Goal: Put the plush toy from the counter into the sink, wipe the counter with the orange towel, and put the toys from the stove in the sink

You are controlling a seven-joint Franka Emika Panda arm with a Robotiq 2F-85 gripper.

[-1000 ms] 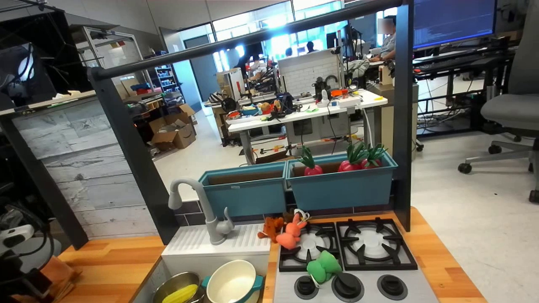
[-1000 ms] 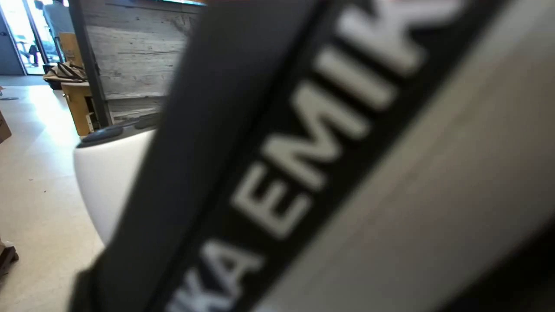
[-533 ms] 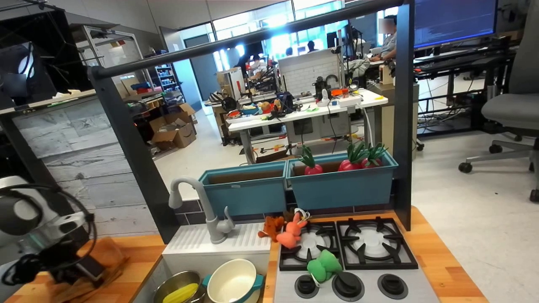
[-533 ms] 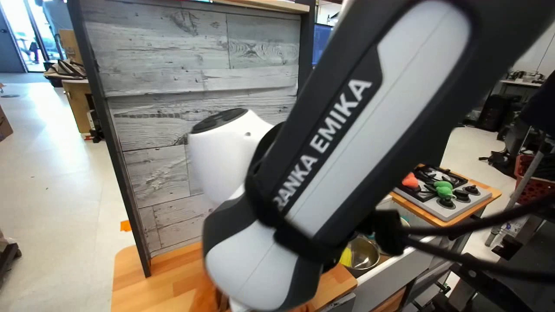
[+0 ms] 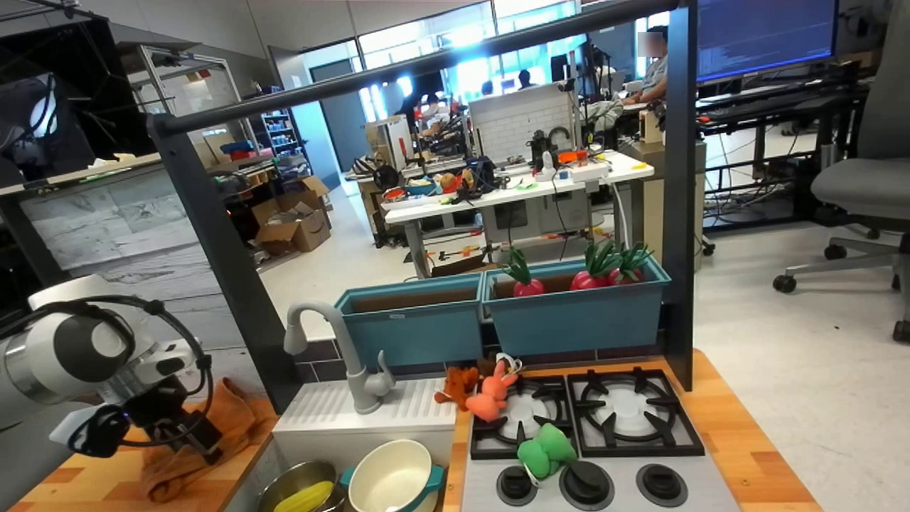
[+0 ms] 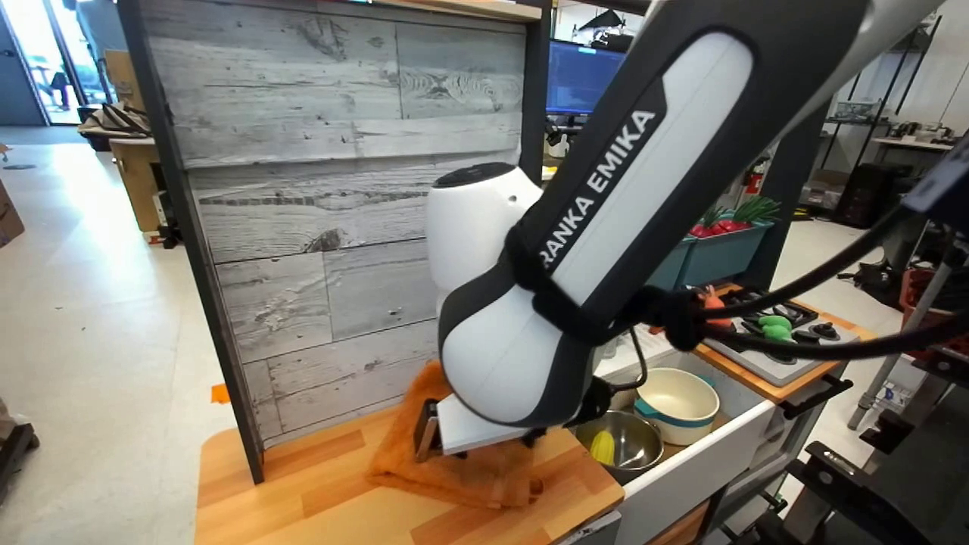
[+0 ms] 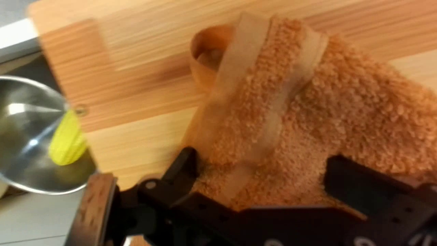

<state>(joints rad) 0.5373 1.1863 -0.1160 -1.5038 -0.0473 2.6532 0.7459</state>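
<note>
Spread wide and clasping nothing, your pincer (image 7: 261,159) hangs over the orange towel (image 7: 307,112) near the sink-side edge of the counter (image 6: 303,484); in the sink (image 6: 704,473), a metal bowl (image 6: 640,450) cradles a yellow object (image 6: 603,448) beside a cream pot (image 6: 677,391).

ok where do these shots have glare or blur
In the wrist view, white highlights on the round shiny steel bowl, the striped wooden counter smeared, the fuzzy orange terry towel soft in places, its loops readable in others; in an exterior view, the bright background windows washed out; in an exterior view, light glaring off the pale smooth floor.
</note>
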